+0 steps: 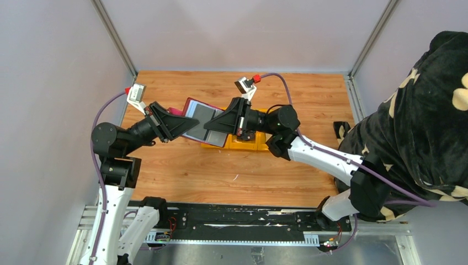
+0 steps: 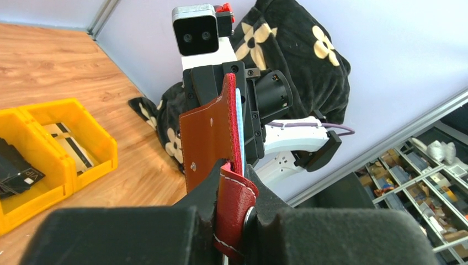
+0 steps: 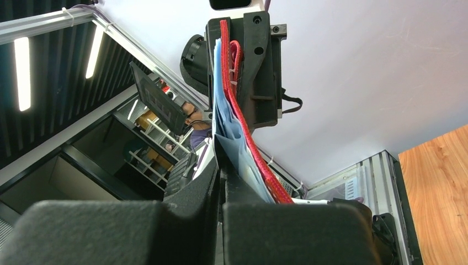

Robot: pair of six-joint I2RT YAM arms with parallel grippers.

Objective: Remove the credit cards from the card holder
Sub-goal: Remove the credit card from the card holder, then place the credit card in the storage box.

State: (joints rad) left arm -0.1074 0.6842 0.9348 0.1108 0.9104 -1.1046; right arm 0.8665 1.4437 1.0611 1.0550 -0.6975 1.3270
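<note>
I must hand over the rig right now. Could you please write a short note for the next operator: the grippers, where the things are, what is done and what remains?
Left gripper: shut on the pink-red tab of the card holder, which is lifted off the table by the yellow bin.
Right gripper: shut on the holder's grey-blue inner side; whether it pinches a card, I cannot tell.
Done: no card taken out yet that I can see; dark parts lie in the bin.
Left: a grey credit card sits in the open holder; it probably goes into the bin next.
</note>
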